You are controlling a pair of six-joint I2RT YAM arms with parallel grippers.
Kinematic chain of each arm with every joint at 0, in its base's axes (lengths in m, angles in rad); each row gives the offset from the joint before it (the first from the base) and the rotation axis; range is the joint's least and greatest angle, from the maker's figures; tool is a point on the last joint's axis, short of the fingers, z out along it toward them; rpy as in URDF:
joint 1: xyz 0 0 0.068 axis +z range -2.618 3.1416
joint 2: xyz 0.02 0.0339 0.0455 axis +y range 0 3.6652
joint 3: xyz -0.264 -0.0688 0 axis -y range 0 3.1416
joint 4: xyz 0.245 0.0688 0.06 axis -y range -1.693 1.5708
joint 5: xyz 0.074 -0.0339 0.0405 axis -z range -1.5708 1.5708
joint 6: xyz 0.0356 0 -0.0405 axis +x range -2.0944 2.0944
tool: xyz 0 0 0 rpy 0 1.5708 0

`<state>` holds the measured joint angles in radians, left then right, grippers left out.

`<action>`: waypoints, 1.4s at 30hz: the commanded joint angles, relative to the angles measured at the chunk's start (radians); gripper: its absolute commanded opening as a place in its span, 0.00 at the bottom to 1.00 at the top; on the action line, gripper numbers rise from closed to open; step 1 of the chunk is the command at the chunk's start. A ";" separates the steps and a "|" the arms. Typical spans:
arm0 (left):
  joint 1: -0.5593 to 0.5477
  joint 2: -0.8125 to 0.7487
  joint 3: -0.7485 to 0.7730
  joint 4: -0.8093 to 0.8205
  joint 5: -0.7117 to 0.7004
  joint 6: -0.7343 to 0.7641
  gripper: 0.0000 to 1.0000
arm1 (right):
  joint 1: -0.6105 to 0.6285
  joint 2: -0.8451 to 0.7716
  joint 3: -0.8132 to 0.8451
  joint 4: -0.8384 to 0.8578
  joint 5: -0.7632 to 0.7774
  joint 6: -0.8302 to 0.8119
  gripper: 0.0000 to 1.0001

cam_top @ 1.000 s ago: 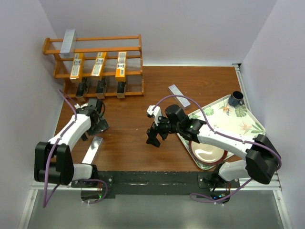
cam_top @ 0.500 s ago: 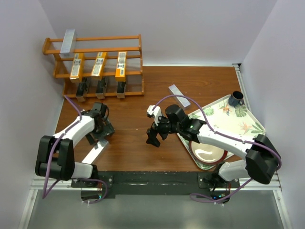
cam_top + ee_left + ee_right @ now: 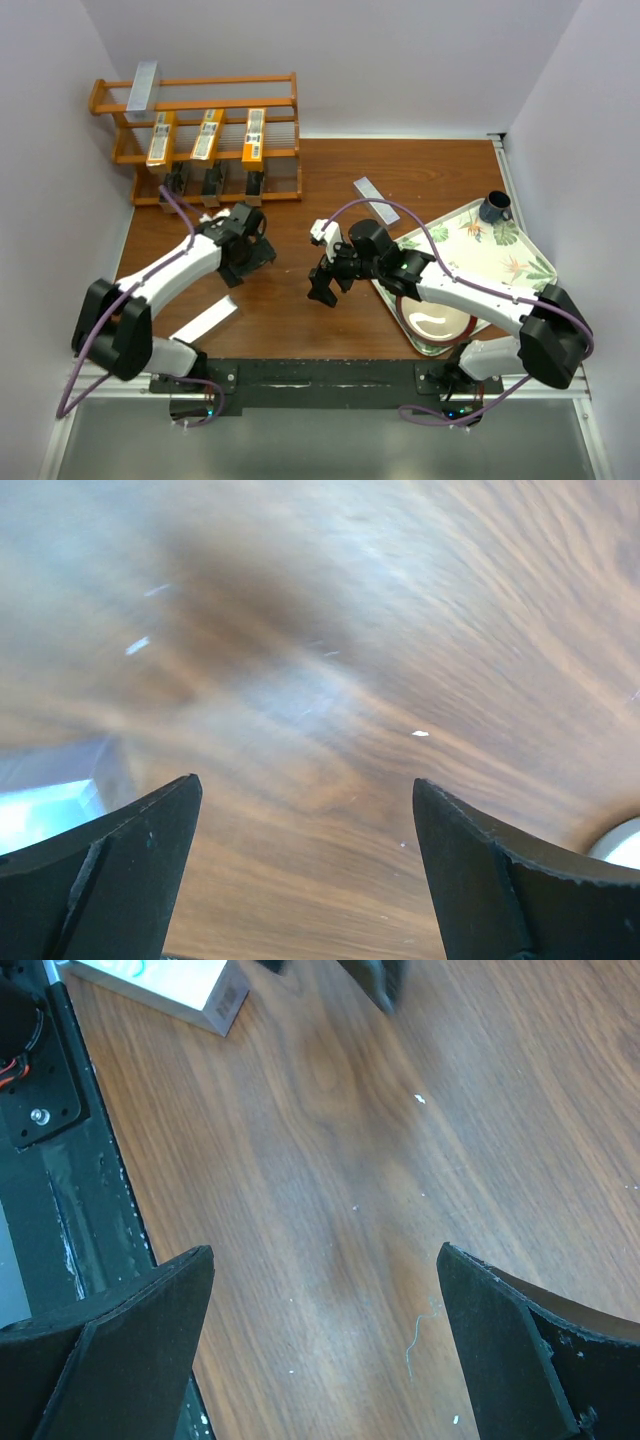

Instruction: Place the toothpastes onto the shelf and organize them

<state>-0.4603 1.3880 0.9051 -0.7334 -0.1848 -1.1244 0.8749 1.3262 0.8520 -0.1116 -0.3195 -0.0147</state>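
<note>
The orange-brown shelf stands at the back left. One silver toothpaste leans on its top tier, three orange ones lie on the middle tier, and three black ones sit on the lowest. A second silver carton lies on the wood mid-table. Another silver carton lies near the front left, and its end shows in the right wrist view. My left gripper is open over bare wood. My right gripper is open too, holding nothing.
A leaf-patterned tray lies at the right with a dark mug at its far corner and a round bowl at its near end, partly under my right arm. Walls close in on the left, back and right.
My left arm has swung right, from beside the front-left silver carton toward mid-table. That carton has turned and now lies more crosswise. The right arm has barely moved.
</note>
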 commanded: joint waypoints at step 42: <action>0.313 -0.596 -0.198 0.581 -0.458 0.808 1.00 | 0.280 0.921 0.867 -0.080 -0.225 -0.495 0.99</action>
<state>-0.1570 0.8196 0.7258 -0.2707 -0.5922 -0.3470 1.1347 2.2208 1.6119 -0.1658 -0.5560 -0.4522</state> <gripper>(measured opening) 0.996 0.986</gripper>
